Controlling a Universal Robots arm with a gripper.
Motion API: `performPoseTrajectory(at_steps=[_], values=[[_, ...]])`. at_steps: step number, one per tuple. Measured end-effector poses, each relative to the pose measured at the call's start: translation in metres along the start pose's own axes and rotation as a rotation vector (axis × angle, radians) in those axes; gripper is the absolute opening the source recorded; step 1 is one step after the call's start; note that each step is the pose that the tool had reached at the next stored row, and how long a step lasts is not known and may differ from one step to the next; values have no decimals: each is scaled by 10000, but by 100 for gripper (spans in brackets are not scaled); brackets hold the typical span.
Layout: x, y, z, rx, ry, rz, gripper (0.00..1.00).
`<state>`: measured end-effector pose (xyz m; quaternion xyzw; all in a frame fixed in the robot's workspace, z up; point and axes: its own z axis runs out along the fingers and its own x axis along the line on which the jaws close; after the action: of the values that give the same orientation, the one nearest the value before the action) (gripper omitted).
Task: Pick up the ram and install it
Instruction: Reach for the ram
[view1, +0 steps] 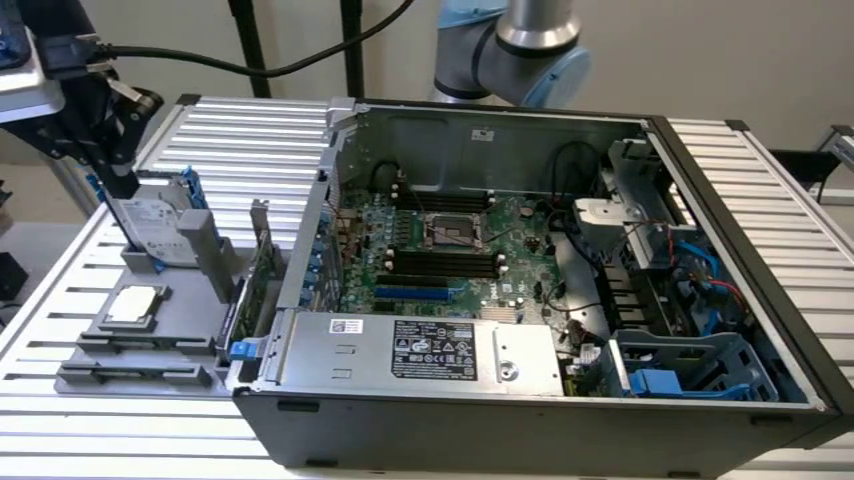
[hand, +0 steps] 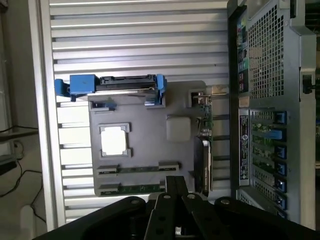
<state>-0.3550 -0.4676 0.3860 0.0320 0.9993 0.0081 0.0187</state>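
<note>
Over the grey parts tray (view1: 187, 300), at roughly nine o'clock from the open computer case (view1: 534, 410) in the exterior view, my gripper (view1: 118, 180) hangs in front of the upright hard drive (view1: 154, 225). Its jaws are closed together, with nothing between them in the wrist view. The ram (hand: 137, 189) lies flat in the tray's outermost cradle, the one farthest from the hard drive. It sits past the square processor (hand: 115, 140), and from the wrist camera it is just beside the fingertips of the gripper (hand: 176, 192). I judge it to be light, thin and stiff, but fragile. It should tolerate a pinch across its two flat faces near mid-length, not on the contact edge or the chips, and it may slip or twist if taken off-centre. The neighbouring cradle (hand: 137, 169) shows a darker strip, and I cannot tell whether it holds a second stick. I see the ram as little more than a green sliver, so I cannot make out its chips or notch. In the exterior view, the cradles at about seven o'clock of the tray are too dim for me to pick out the stick. On the motherboard (view1: 527, 235) the black memory slots (view1: 434, 262) are visible, but I cannot read the state of their end latches. The gripper body covers the tray's nearest edge in the wrist view.
</note>
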Motion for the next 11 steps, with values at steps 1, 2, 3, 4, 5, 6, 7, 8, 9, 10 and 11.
performPoseTrajectory(at_steps=[1,2,3,4,5,6,7,8,9,10,11], values=[[37,-12,5,0,0,0,11],[74,-23,10,0,0,1,11],[109,-34,14,0,0,0,11],[142,-46,19,0,0,0,11],[176,-58,25,-1,-1,0,11],[204,-69,29,0,0,1,11],[223,-82,34,-1,0,-1,11],[235,-97,39,0,3,-4,11],[246,-113,44,0,7,-6,11],[256,-130,48,0,13,-6,11],[262,-150,53,0,19,-9,11]])
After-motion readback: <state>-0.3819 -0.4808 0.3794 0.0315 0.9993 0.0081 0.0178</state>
